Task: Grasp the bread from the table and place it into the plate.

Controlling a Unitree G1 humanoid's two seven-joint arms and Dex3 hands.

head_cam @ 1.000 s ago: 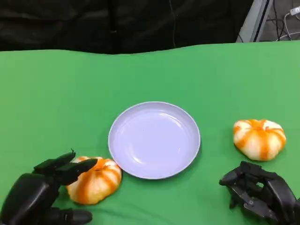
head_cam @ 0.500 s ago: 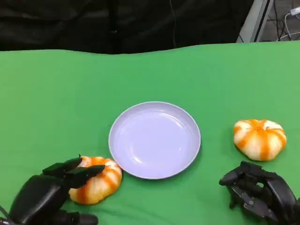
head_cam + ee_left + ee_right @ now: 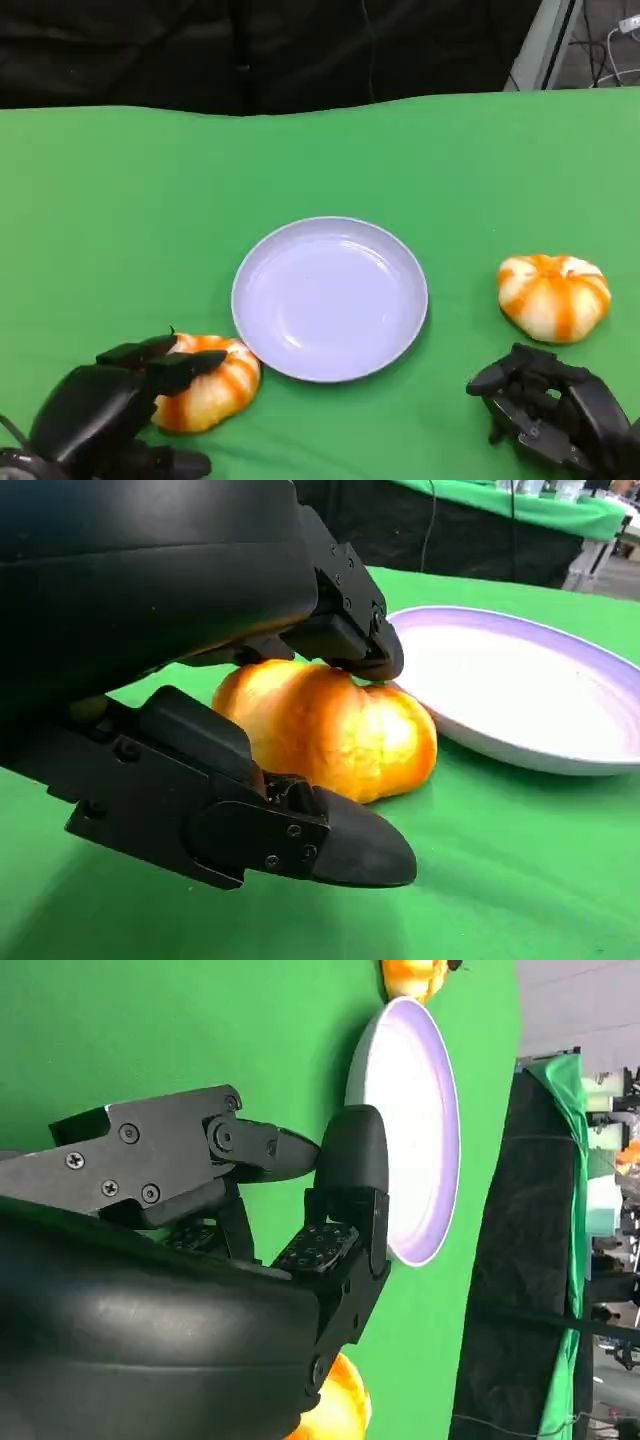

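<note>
An orange-and-white striped bread (image 3: pixel 207 384) lies on the green table just left of the pale lilac plate (image 3: pixel 330 298). My left hand (image 3: pixel 108 410) reaches around it from the near side. In the left wrist view, the fingers (image 3: pixel 345 630) of my left hand (image 3: pixel 200 590) touch the top of the bread (image 3: pixel 330 730) while the thumb lies low in front of it, apart from it. The plate (image 3: pixel 530 700) stands just beyond. A second striped bread (image 3: pixel 553 295) lies right of the plate. My right hand (image 3: pixel 550 415) rests near it with its fingers curled in on nothing.
The green table (image 3: pixel 150 200) stretches back to a dark curtain. In the right wrist view, beyond my right hand (image 3: pixel 200 1290), the plate (image 3: pixel 410 1130) stands between the far bread (image 3: pixel 410 975) and the near bread (image 3: pixel 340 1410).
My left hand has slid a little to the right and closer around the left bread, its fingers now over the top. The right hand and both breads have stayed put.
</note>
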